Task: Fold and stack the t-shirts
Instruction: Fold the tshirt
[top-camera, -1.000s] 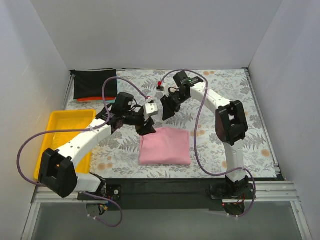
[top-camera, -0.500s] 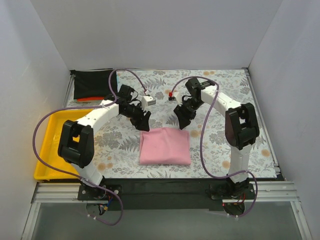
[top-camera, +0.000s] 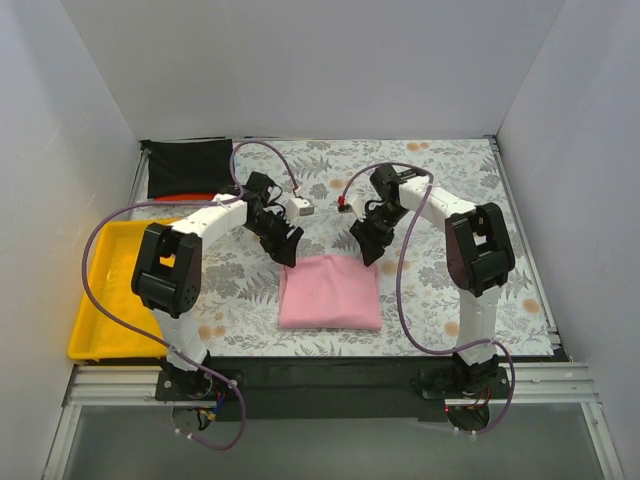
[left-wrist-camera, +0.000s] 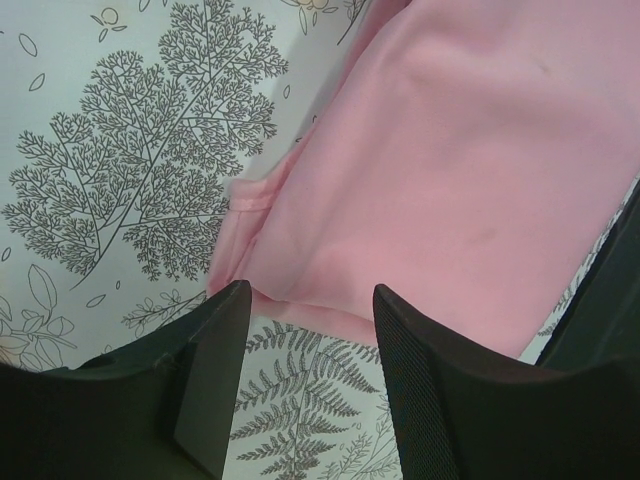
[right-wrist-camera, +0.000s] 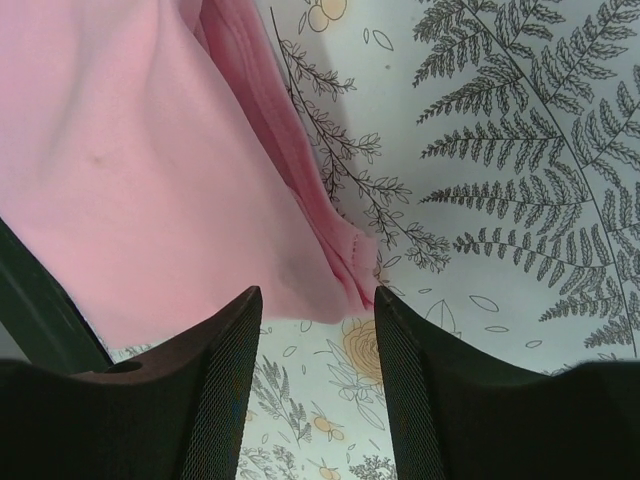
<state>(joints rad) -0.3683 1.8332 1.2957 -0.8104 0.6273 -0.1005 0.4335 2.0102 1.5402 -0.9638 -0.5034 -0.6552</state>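
Flowery table cloth (top-camera: 440, 180) could drag on the folded pink shirt (top-camera: 330, 292), so if you pinch only its top layer, the fold may fall open. That shirt sits low in the middle of the top view. Your left gripper (top-camera: 285, 250) and right gripper (top-camera: 366, 247) hang open and empty at its upper corners.

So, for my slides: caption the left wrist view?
Open left gripper poised over a corner of the folded pink t-shirt.

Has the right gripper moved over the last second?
Yes. The right gripper moved rightward and nearer, to the far right corner of the folded pink shirt.
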